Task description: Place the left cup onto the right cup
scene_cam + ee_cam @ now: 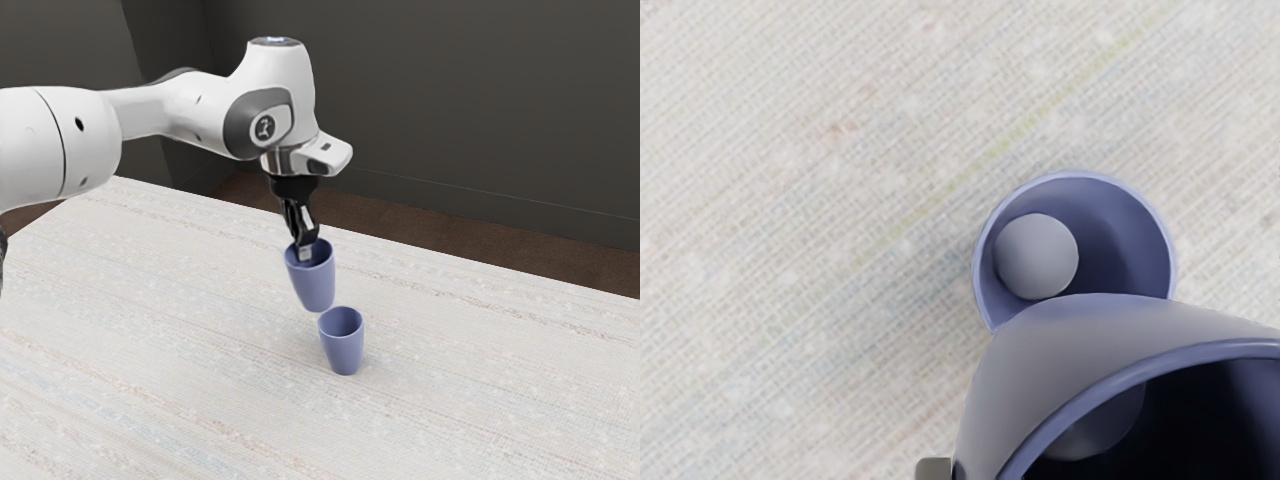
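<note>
Soft, even light falls from above: my arm is bright along its top and greys underneath. The table is pale and well lit right out to its far edge, while the wall behind it is dim and dark. Every surface looks matte. The standing cup throws hardly any shadow; from my wrist I make out only a faint darkening on the table beside it. The lifted cup is nearly black inside, whereas the standing cup's inside is only partly in shadow.
</note>
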